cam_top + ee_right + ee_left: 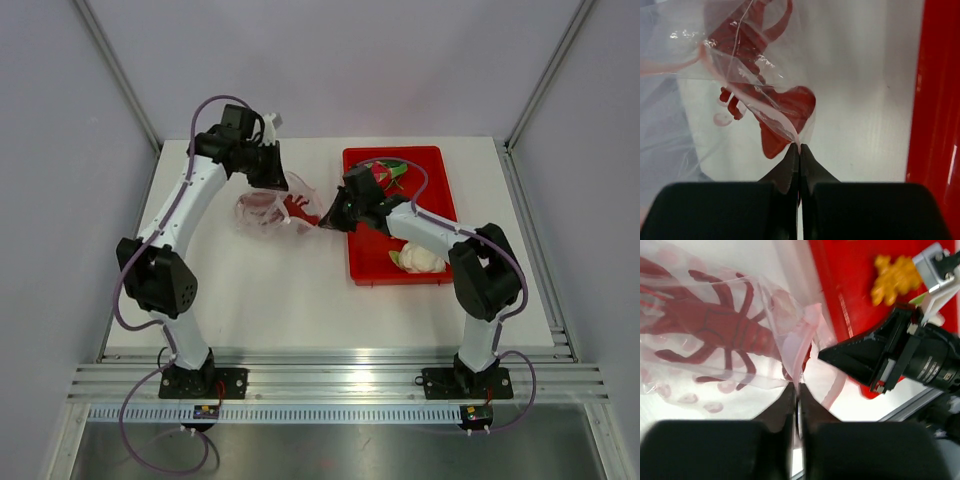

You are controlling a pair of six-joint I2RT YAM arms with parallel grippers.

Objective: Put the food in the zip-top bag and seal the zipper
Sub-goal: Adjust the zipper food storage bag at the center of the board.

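The zip-top bag is held by its zipper edge between the tightly closed left gripper and right gripper, apparently so it is stretched for sealing

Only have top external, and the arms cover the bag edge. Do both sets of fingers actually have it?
Observer: Yes. In the wrist views, the left fingers are shut on the zip-top bag at its pink zipper, and the right fingers are shut on another part of the bag's edge.
Operator: Any food outside the bag that the right arm hides from me?
Observer: One. The left wrist view shows an orange-yellow piece lying on the red tray, close beside the right arm's wrist.
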